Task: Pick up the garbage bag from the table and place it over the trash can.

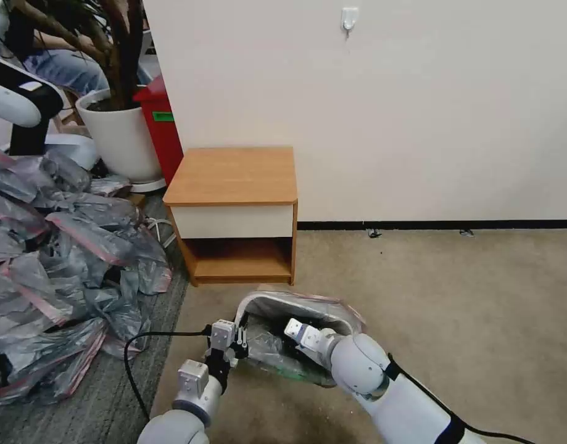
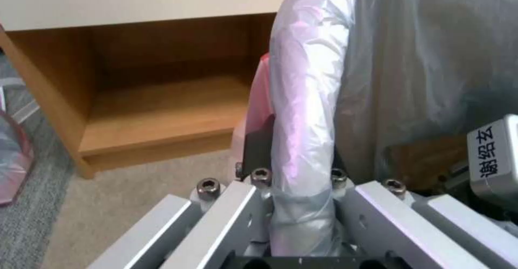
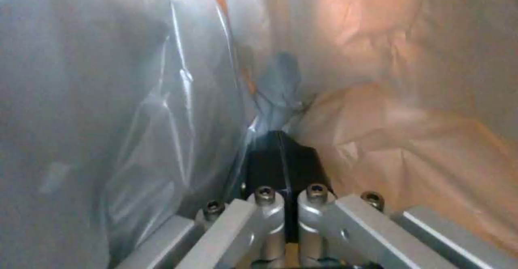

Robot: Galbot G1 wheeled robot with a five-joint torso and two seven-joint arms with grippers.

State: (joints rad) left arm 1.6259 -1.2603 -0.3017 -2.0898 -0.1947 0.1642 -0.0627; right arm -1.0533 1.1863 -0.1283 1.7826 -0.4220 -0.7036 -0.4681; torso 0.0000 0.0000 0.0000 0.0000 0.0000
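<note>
Where the left gripper (image 2: 302, 204) meets the trash can (image 1: 258, 303), its jaws are nearly shut, clamped on the bag-covered rolled rim, one finger (image 2: 258, 149) outside and the other hidden behind the film. The right gripper (image 3: 281, 159) is down inside the can with its black pads (image 3: 267, 164) pressed together, seemingly pinching a fold of the garbage bag (image 1: 308, 308) against the inner wall. The bag already lies in and over the can: its grey film lines the cavity and its pink-red band runs along the rim on the side toward the table (image 1: 234, 176). By this look the task is nearly finished; the table top is bare, and what seems left is tucking the film over the rim on the robot's side, where the arms hide it. The can stands on beige carpet just in front of the table's lower shelf. To the can's left a heap of similar grey bags (image 1: 55, 265) covers a darker rug, and beyond it, left of the table, are a white plant pot (image 1: 120, 139) and a red bin (image 1: 163, 126) against the pale wall.
</note>
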